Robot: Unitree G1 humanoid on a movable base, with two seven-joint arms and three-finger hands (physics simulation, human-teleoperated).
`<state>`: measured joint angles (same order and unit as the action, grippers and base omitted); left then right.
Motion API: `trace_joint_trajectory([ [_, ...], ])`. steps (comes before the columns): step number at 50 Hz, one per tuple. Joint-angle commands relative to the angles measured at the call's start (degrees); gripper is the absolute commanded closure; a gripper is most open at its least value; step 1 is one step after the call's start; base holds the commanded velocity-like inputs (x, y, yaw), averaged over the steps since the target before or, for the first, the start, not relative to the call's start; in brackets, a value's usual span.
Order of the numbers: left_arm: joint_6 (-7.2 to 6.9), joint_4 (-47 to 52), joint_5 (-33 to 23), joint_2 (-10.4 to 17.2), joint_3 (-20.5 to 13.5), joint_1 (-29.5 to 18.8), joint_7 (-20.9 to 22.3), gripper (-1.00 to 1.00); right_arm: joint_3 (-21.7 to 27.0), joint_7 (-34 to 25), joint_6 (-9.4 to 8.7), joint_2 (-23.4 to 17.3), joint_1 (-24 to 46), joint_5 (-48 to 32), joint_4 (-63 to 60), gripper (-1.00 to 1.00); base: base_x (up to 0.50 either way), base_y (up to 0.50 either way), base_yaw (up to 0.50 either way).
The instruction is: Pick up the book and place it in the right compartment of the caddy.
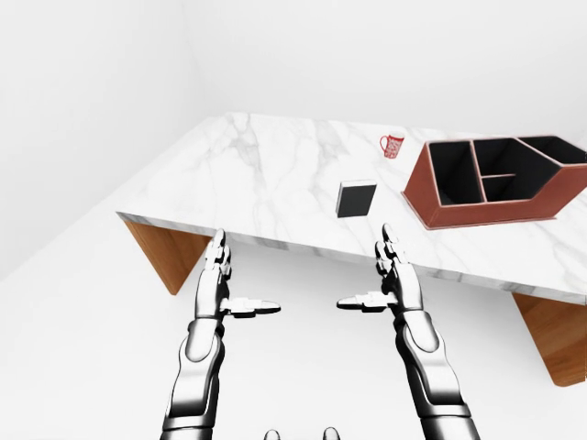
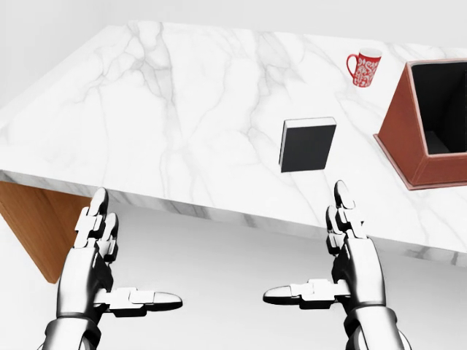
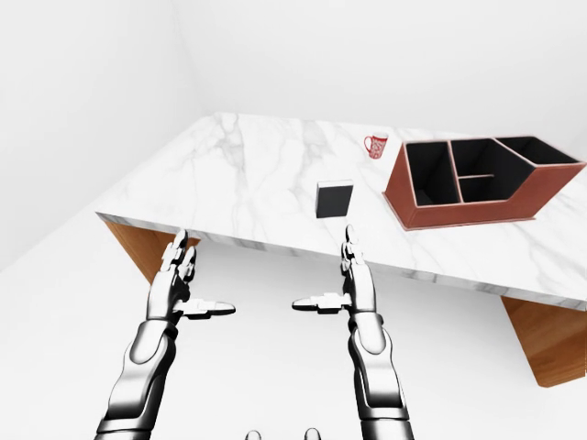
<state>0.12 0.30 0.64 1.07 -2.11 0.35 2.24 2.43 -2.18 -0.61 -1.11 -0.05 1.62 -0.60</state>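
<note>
My left hand (image 2: 91,273) and right hand (image 2: 354,270) are white with black parts. Each has three segmented fingers with dark joints. My forearms are white too.

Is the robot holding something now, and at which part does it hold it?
Nothing is held. Both the left hand and the right hand are open and empty, short of the table edge; the book lies untouched on the table.

In the head view we see the caddy (image 2: 427,138) cut off at the right edge, only one compartment showing; mug (image 1: 393,145) pattern too small to read in the eye views
</note>
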Motion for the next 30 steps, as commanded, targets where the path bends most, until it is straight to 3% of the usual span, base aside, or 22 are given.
trace_joint_trajectory([
  [1,-0.03,0.01,0.00,-0.01,0.00,0.00,0.00,-1.00,-0.04,0.03,-0.16,0.00,0.00,-0.06,-0.07,-1.00,0.00,0.00,0.26],
  [9,0.52,-1.22,-0.02,0.02,-0.15,-0.45,-0.17,-1.00,-0.02,0.07,0.01,0.03,-0.01,-0.04,0.15,-1.00,0.00,0.00,0.26],
  [13,-0.13,-0.42,-0.03,-0.01,-0.04,-0.24,-0.24,-1.00,0.05,0.00,-0.36,-0.01,-0.01,0.13,-0.07,-1.00,0.00,0.00,0.26],
  [15,0.19,-0.85,-0.02,-0.01,-0.07,-0.32,-0.24,-1.00,0.05,0.01,-0.01,0.03,-0.01,0.12,0.25,-1.00,0.00,0.00,0.26],
  [30,0.11,-0.65,-0.09,-0.01,0.04,-0.26,-0.31,-1.00,-0.01,-0.37,0.25,-0.03,0.30,-0.20,0.95,-1.00,0.00,0.00,0.01],
])
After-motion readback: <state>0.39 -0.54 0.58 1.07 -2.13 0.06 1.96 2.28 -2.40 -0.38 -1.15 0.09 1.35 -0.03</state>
